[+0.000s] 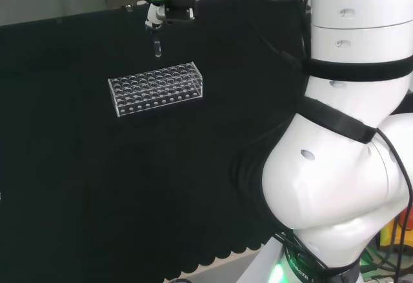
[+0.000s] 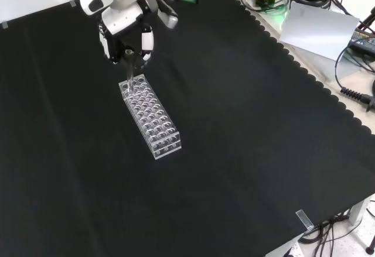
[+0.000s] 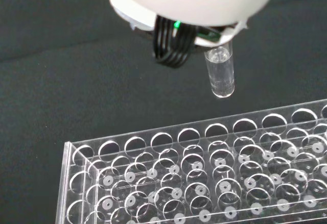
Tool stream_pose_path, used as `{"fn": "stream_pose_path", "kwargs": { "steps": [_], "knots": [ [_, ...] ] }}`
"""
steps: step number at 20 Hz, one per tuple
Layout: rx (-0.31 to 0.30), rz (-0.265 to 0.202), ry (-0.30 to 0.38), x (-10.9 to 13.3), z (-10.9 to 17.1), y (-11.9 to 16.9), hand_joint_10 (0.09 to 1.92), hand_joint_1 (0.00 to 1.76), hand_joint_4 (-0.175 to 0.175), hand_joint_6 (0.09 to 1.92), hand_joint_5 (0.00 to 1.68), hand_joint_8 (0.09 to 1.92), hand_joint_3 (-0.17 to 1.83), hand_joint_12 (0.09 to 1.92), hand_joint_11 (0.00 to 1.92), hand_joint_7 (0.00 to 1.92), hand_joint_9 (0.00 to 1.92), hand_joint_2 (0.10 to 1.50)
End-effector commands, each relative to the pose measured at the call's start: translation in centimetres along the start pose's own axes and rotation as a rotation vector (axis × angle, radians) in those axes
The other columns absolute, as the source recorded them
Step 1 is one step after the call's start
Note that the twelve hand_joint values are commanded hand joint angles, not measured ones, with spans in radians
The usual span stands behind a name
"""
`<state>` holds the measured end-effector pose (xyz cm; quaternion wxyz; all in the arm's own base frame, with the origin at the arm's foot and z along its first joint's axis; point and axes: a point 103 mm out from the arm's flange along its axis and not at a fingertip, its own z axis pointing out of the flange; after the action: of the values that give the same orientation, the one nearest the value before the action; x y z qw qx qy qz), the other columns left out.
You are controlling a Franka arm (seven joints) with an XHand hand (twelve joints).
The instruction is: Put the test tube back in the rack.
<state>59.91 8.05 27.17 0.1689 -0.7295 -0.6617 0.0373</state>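
- Hand (image 2: 126,31) hangs over far part of bench (image 2: 246,151), near the cloth's far edge in head view; fingers curled round a clear test tube (image 3: 219,73), pinching its upper part.
- Tube upright, rounded bottom down, clear of the rack (image 1: 156,87); wrist view shows a gap betw. tube tip and top plate.
- Rack: clear plastic, many round holes in rows, no other tubes seen in it. Lies on the cloth under/just beside the hand.
- Front view: tube tip sits at the rack's end nearest the hand.
- Step in hand (judged): alignment over a hole, insertion not yet done.
- Next move calls for: centre tip on one hole in end row, keep tube vertical, lower straight, then release.
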Motion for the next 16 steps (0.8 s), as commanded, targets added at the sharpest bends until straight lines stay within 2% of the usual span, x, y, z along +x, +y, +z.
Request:
{"fn": "stream_pose_path", "kwargs": {
  "steps": [1,14,16],
  "knots": [
    [0.021,0.002,0.009,0.1,1.5,0.7,0.62,1.32,-0.175,0.66,1.30,0.67,0.83,1.08,1.04,1.35,1.55,0.55],
    [0.058,0.015,0.013,0.1,2.7,1.4,0.62,1.32,-0.175,0.66,1.30,0.67,0.83,1.08,1.04,1.35,1.55,0.55],
    [0.062,0.016,0.012,-0.2,3.1,1.6,0.63,1.26,-0.175,0.65,1.29,0.68,0.74,1.10,1.04,1.53,1.56,0.61]
  ]
}}
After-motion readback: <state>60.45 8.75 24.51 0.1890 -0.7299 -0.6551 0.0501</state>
